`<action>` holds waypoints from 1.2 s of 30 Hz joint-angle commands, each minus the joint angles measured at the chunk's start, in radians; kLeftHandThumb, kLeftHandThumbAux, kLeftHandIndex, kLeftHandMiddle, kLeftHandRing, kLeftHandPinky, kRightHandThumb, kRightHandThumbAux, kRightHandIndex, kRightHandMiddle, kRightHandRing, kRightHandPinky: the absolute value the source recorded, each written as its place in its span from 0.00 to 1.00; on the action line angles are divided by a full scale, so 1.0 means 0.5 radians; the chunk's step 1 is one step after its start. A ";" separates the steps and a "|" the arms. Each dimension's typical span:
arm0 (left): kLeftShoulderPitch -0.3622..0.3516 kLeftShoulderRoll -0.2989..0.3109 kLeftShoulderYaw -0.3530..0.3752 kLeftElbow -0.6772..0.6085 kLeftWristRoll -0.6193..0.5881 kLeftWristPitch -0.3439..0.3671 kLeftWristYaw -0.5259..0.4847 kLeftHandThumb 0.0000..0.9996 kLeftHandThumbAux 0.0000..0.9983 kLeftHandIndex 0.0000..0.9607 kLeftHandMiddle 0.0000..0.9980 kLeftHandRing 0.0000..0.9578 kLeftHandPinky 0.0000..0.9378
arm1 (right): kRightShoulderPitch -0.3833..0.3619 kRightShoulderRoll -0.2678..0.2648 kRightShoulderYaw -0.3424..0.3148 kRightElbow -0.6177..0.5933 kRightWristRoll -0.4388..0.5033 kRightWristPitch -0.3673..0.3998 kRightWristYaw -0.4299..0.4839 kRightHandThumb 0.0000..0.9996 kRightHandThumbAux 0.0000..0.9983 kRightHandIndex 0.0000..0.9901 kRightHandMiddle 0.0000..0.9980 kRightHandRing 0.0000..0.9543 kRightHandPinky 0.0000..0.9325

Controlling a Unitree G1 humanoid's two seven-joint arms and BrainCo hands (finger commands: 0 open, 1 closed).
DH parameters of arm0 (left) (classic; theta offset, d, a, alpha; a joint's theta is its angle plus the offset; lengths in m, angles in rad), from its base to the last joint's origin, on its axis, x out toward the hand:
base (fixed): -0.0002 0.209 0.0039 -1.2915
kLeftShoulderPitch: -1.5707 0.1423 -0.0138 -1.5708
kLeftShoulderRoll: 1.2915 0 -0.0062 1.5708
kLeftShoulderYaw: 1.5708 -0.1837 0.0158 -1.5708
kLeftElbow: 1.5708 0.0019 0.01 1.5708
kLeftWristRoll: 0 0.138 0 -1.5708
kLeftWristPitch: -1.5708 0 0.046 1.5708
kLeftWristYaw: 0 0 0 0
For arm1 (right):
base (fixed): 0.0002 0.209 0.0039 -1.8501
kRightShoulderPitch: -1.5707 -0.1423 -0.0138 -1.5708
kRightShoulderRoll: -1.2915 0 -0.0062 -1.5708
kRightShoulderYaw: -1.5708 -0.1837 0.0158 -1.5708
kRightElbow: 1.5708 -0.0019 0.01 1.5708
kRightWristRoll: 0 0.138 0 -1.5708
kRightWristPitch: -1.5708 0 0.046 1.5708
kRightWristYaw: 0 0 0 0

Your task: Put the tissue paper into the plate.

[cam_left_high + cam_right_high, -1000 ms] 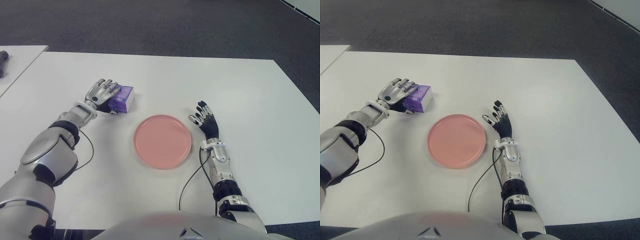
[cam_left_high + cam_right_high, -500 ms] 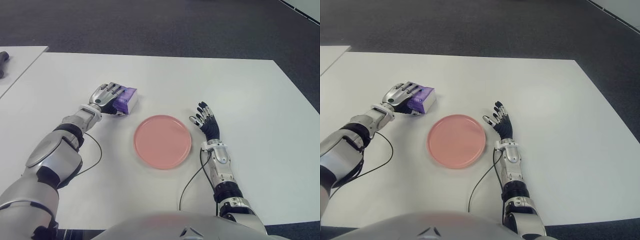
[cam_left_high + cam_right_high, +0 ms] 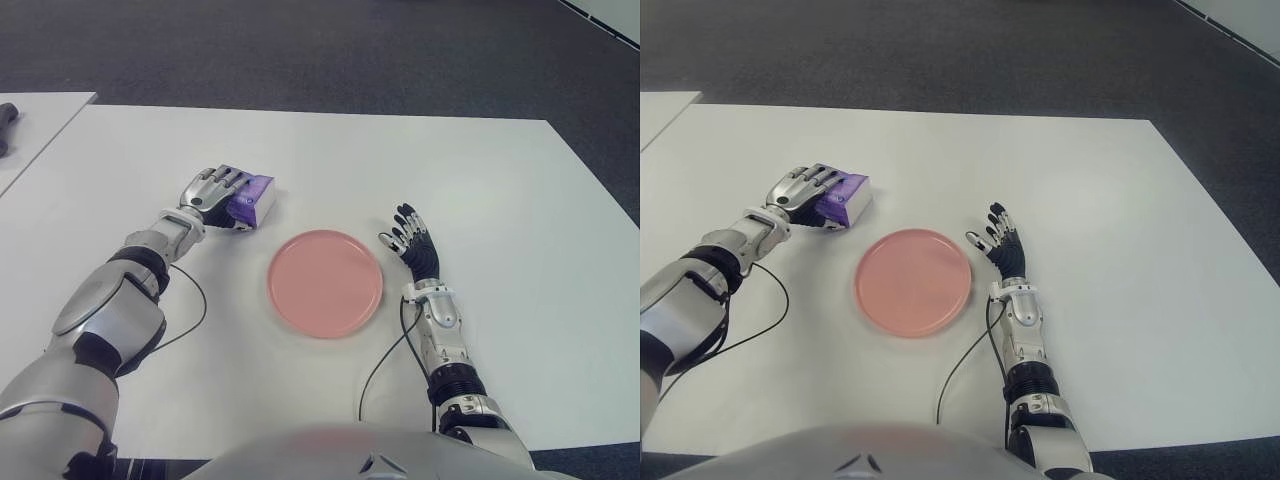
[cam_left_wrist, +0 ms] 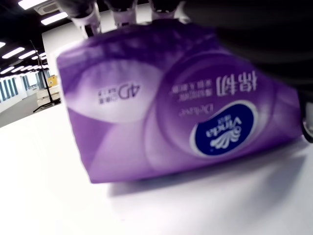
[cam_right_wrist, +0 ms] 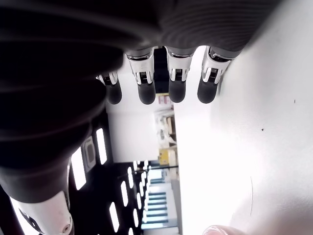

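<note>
A purple tissue pack (image 3: 249, 201) lies on the white table (image 3: 480, 180), up and to the left of the round pink plate (image 3: 325, 282). My left hand (image 3: 215, 190) is over the pack with its fingers spread across the top, not shut on it. The left wrist view is filled by the pack (image 4: 181, 117), its underside just above the tabletop with a shadow below. My right hand (image 3: 410, 236) shows just right of the plate with its fingers spread and nothing in them.
A second white table (image 3: 30, 120) stands at the far left with a dark object (image 3: 6, 116) on it. Dark carpet (image 3: 330, 50) lies beyond the far edge. A black cable (image 3: 385, 355) runs along the table by my right forearm.
Over the second my left hand moved a little right and toward me with the pack. Since half a second ago nothing has shifted. The right hand stayed put.
</note>
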 commanded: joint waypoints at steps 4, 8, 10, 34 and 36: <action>0.090 -0.036 -0.049 0.045 0.047 0.030 -0.156 0.08 0.36 0.00 0.00 0.00 0.00 | 0.099 -0.002 -0.016 0.069 0.024 0.113 0.004 0.09 0.75 0.02 0.05 0.06 0.10; 0.091 -0.035 -0.060 0.051 0.057 0.051 -0.162 0.08 0.36 0.00 0.00 0.00 0.00 | 0.101 -0.005 -0.019 0.065 0.026 0.115 0.009 0.09 0.75 0.02 0.05 0.06 0.10; 0.091 -0.035 -0.065 0.051 0.060 0.057 -0.160 0.08 0.36 0.00 0.00 0.00 0.00 | 0.103 -0.006 -0.020 0.062 0.027 0.116 0.011 0.09 0.75 0.02 0.05 0.06 0.10; 0.101 -0.010 -0.147 0.061 0.112 0.137 -0.022 0.54 0.61 0.32 0.40 0.44 0.52 | 0.110 -0.022 -0.036 0.046 0.037 0.128 0.033 0.09 0.75 0.02 0.05 0.06 0.10; 0.103 -0.011 -0.165 0.059 0.131 0.146 0.031 0.62 0.66 0.38 0.48 0.52 0.59 | 0.110 -0.023 -0.038 0.046 0.037 0.128 0.035 0.09 0.75 0.02 0.05 0.06 0.10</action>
